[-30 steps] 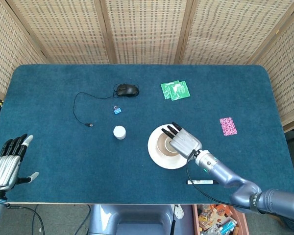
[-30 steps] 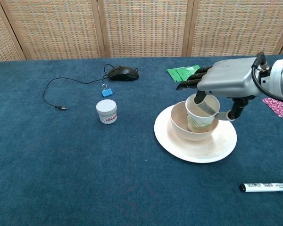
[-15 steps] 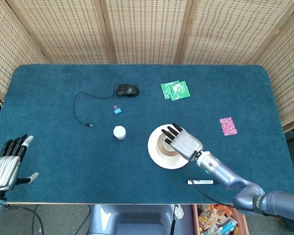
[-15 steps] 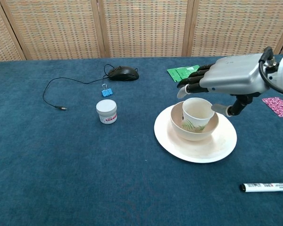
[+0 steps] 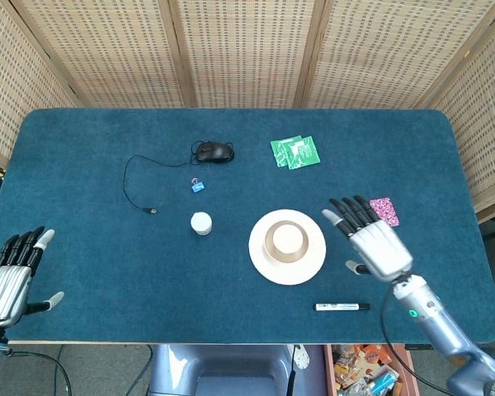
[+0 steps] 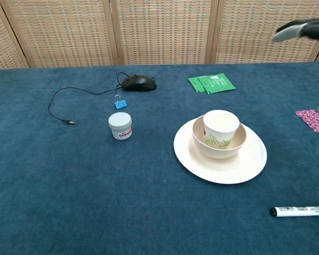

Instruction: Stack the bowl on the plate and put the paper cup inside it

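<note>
A cream plate (image 6: pixel 244 164) (image 5: pixel 264 260) lies on the blue table with a cream bowl (image 6: pixel 202 142) on it. A white paper cup (image 6: pixel 220 127) (image 5: pixel 288 239) with a green print stands upright inside the bowl. My right hand (image 5: pixel 371 239) hovers open to the right of the plate, fingers spread, holding nothing; only its fingertips (image 6: pixel 300 31) show at the top right of the chest view. My left hand (image 5: pixel 12 276) hovers open at the table's near left corner, far from the plate.
A black marker (image 6: pixel 300 211) (image 5: pixel 341 307) lies near the front edge right of the plate. A small white jar (image 6: pixel 120 126), blue binder clip (image 6: pixel 120 102), black mouse (image 6: pixel 139 82) with its cable, green packets (image 6: pixel 211 83) and a pink card (image 6: pixel 312 119) are spread about.
My right hand has let go of the paper cup and drawn away up and to the right. The cup now stands upright in the bowl. The left hand stayed put.
</note>
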Tool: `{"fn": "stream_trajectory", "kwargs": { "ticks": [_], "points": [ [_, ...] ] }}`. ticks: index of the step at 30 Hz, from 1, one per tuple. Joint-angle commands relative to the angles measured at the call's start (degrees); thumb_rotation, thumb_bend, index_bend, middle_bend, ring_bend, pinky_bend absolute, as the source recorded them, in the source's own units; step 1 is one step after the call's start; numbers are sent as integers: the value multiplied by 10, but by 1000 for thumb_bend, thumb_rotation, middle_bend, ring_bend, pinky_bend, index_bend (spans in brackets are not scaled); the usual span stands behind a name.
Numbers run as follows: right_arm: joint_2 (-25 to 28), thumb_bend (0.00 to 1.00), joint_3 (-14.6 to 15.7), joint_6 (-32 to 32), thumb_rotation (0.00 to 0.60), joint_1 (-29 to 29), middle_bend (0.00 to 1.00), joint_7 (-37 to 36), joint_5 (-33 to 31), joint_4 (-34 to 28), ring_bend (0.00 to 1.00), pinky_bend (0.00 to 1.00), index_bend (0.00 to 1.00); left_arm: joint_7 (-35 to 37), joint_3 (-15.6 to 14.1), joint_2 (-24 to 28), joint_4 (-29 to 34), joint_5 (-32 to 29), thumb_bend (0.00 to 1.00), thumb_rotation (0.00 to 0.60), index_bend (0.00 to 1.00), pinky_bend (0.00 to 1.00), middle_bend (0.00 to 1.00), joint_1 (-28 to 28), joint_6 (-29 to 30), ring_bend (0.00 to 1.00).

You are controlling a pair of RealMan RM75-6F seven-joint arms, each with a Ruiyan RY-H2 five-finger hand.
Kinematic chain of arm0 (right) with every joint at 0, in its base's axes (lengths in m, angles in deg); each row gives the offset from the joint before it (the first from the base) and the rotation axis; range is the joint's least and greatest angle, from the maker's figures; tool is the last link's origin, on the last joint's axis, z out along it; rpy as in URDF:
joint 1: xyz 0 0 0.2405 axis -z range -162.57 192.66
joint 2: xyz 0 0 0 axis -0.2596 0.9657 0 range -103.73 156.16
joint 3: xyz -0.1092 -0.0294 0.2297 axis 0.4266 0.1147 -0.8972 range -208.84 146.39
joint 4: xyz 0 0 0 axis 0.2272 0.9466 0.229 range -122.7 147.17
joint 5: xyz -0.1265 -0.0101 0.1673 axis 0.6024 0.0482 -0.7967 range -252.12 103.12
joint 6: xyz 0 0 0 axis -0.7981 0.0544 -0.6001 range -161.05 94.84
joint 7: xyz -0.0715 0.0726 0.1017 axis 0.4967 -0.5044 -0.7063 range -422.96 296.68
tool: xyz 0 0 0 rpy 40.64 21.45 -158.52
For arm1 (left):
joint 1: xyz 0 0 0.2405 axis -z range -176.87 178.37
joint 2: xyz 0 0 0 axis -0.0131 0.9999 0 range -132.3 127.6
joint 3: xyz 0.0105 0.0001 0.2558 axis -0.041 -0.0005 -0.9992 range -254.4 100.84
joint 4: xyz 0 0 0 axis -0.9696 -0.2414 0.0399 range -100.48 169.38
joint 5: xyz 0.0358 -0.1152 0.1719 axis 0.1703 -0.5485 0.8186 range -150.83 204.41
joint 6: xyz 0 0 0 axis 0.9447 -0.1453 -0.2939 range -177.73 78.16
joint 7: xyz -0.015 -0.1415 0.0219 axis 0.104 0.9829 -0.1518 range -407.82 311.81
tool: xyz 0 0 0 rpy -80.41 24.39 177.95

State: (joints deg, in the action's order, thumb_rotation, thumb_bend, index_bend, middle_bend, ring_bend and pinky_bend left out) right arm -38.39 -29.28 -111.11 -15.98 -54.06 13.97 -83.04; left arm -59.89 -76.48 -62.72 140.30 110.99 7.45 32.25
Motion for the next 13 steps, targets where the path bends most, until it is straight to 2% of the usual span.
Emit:
{"fn": "stream_trajectory", "kwargs": {
  "ticks": [1, 7, 13],
  "points": [
    [-36, 0, 19, -126, 600, 107, 0, -119, 43, 96, 0, 12, 14, 4, 1, -5, -7, 4, 0, 600, 0, 0, 0, 0, 3, 0],
    [-49, 0, 11, -161, 600, 161, 0, -113, 15, 111, 0, 0, 0, 8, -3, -13, -17, 35, 0, 600, 0, 0, 0, -11, 31, 0],
    [-49, 0, 3, -163, 600, 179, 0, -104, 11, 104, 0, 0, 0, 12, -5, -12, -20, 43, 0, 600, 0, 0, 0, -14, 37, 0]
  ]
}}
